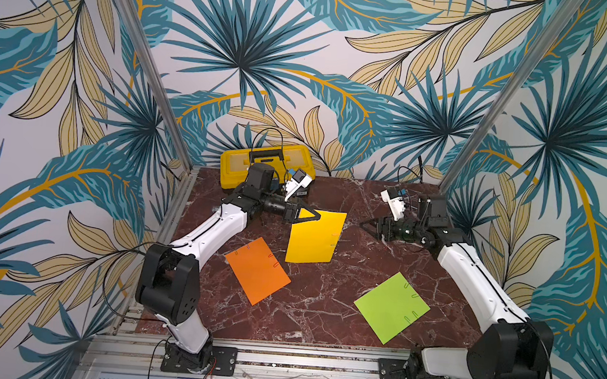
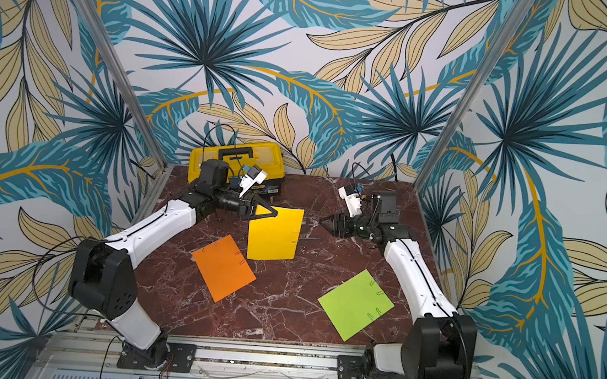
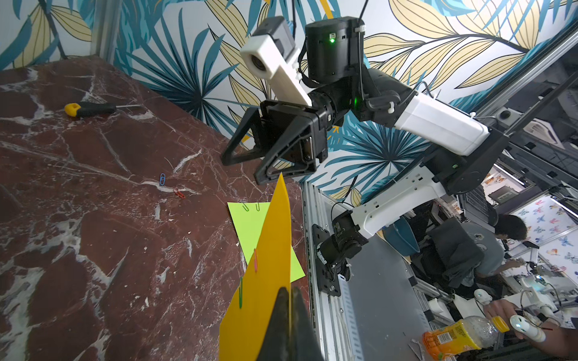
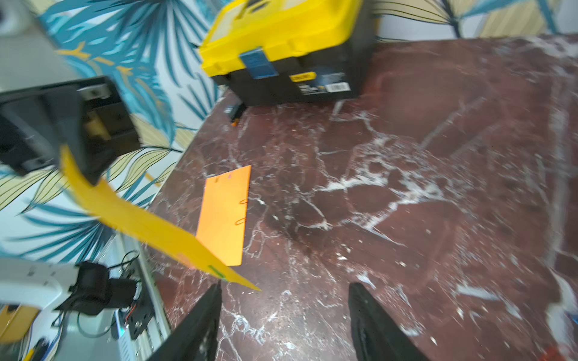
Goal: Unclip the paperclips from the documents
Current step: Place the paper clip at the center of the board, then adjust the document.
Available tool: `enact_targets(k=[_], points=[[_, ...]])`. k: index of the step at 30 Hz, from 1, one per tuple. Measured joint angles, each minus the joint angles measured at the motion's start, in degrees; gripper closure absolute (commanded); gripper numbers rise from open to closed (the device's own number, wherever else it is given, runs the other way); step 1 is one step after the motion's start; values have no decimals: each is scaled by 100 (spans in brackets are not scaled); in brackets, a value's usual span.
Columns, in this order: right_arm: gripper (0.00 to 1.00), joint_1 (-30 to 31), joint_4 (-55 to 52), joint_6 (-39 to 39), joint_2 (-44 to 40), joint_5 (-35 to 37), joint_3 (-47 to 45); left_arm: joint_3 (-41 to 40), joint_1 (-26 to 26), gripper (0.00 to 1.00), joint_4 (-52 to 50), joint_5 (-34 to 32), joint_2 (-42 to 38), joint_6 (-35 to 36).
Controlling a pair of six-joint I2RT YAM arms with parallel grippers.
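Note:
My left gripper (image 1: 316, 217) (image 3: 289, 290) is shut on the top corner of the yellow document (image 1: 313, 239) (image 3: 266, 281), which hangs lifted and tilted. A pink paperclip (image 3: 255, 259) and a green one (image 3: 240, 293) sit on its edge. My right gripper (image 1: 364, 225) (image 4: 284, 286) stands open just right of that sheet, with nothing between its fingers. The sheet's clipped corner (image 4: 216, 271) lies close to one fingertip. The orange document (image 1: 256, 270) and the lime green document (image 1: 391, 306) lie flat, each with clips on its edges (image 4: 240, 221) (image 3: 245, 207).
A yellow-and-black toolbox (image 1: 237, 166) (image 4: 281, 47) stands at the back wall behind my left arm. A blue paperclip (image 3: 162, 179) and a red one (image 3: 179, 193) lie loose on the marble. A yellow-handled screwdriver (image 3: 90, 109) lies near the back right.

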Motion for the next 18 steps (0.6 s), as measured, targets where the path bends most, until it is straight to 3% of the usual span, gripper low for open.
enact_targets(k=[6,13,18], points=[[32,273,654,-109,-243,-739,-273,273,-35,100,-7,157,70,-81],[32,485,1005,-149,-83,-1058,-160,442,-157,100,-4,264,107,-118],[38,688,1241,-107,203,-1292,22,463,-216,100,-4,275,144,-140]])
